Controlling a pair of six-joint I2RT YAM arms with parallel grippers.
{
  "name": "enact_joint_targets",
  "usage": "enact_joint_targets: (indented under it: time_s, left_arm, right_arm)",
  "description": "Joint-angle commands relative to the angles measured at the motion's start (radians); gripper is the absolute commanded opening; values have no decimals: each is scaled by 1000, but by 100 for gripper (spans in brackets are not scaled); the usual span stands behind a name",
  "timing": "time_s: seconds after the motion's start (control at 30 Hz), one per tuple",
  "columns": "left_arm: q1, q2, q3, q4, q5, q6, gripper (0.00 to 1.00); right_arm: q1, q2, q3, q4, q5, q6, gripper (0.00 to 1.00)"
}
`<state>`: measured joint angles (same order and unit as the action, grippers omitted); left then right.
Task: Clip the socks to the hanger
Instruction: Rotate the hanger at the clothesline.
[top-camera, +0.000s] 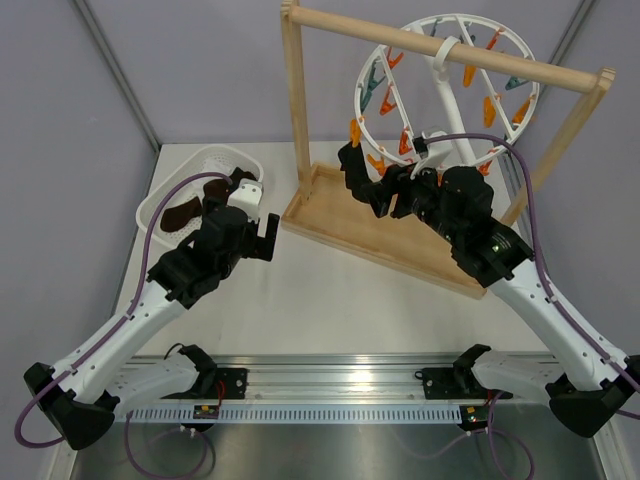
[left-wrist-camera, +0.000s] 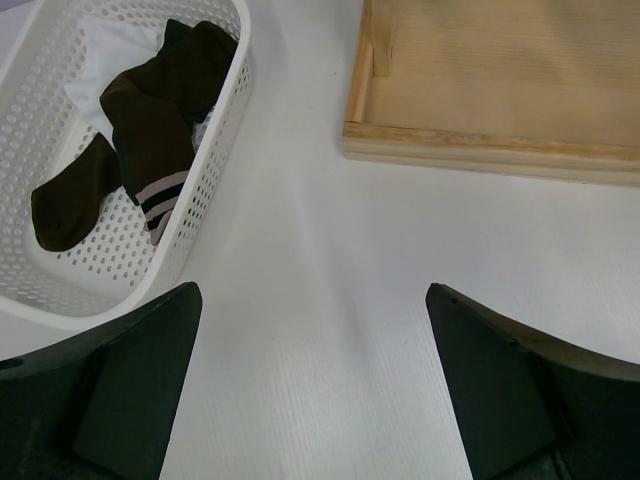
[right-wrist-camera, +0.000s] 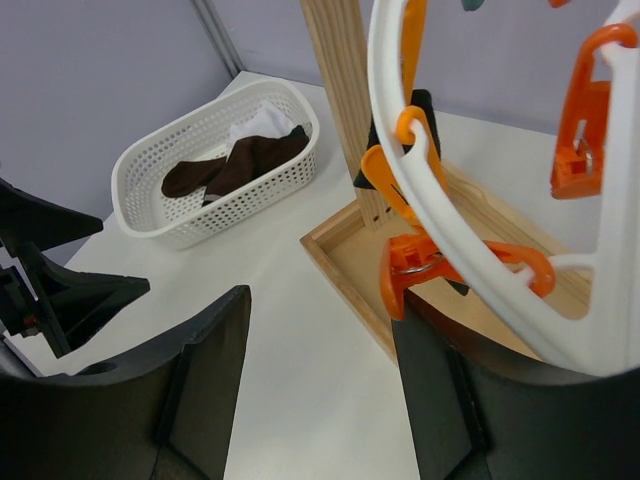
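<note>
**A:** What is the left gripper (left-wrist-camera: 312, 300) doing?

**B:** Its two matte black fingers are spread wide with nothing between them, above the smooth white table (left-wrist-camera: 320, 250). Ahead of it to the left is the basket (left-wrist-camera: 225, 130), white plastic, rounded and full of small holes. The socks (left-wrist-camera: 160, 110) are heaped inside.

**A:** How many socks?

**B:** Two dark brown ones for sure, soft knit, one with pale stripes. There is white fabric beneath them, but I cannot tell how many pieces it is.

**A:** And the right gripper (right-wrist-camera: 322, 300)?

**B:** Its jaws are parted and hold nothing. The hanger (right-wrist-camera: 383, 80), a glossy white plastic ring, curves just past its right finger. One orange clip (right-wrist-camera: 440, 262) hangs right at that fingertip. I count three orange clips clearly in the right wrist view.

**A:** What holds the hanger up?

**B:** A pale wooden stand. Its square post (right-wrist-camera: 340, 90) is beyond the ring, and its shallow tray base (left-wrist-camera: 500, 70) is ahead and right of the left gripper.

**A:** And the room?

**B:** There are plain grey-lilac wall panels (top-camera: 60, 150), and an aluminium rail (top-camera: 330, 375) along the near edge.
</note>
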<state>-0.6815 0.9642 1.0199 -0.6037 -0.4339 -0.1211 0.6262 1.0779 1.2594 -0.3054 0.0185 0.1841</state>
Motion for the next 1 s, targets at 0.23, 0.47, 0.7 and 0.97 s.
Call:
enact_joint_targets:
  time_s: [0.23,0.47,0.7,0.97]
  left_arm:
    - [3,-1,-14,41,3,14,99]
    - [3,4,-14,39,4,11,99]
    - [3,5,-14,41,6,8,99]
    - [3,11,-15,42,9,8,99]
  right_arm:
    - [30,-19,26,9,40,17,67]
    - [30,-101,44,-122,84,5,69]
    - [29,-133,90,-238,156,-57,69]
    - [30,-128,55,-172,216,-138,70]
